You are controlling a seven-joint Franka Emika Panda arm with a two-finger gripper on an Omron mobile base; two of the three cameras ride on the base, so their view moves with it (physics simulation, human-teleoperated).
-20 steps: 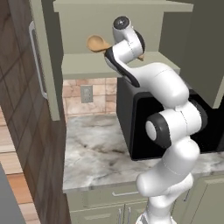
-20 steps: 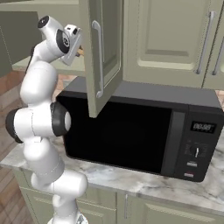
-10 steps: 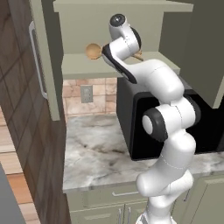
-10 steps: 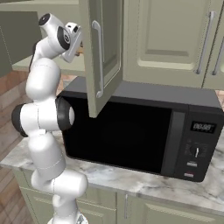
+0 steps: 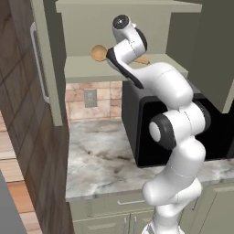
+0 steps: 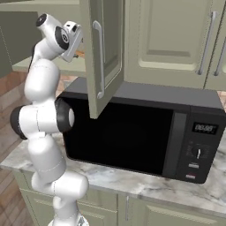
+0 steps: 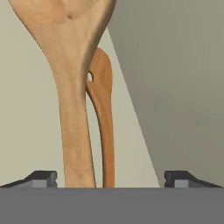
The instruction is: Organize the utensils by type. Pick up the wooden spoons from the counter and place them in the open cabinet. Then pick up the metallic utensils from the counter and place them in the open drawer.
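Spoons [image 7: 74, 109] lie side by side on the cabinet [image 5: 114, 72] shelf, the slim spoon [image 7: 104, 118] just behind the big one. Pincer [image 7: 111, 177] stands apart, tips clear of both handles, so neither is gripped. Judged placed; metallic utensils and drawer remain pending.

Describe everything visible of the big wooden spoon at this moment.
The big wooden spoon is orange-tan with visible grain, a wide round bowl and a long handle. It lies on the pale shelf of the open cabinet, bowl pointing away from the pincer, whose jaws stand wide on either side of the handle, not clamping it. The slimmer wooden spoon lies right alongside, partly behind it.
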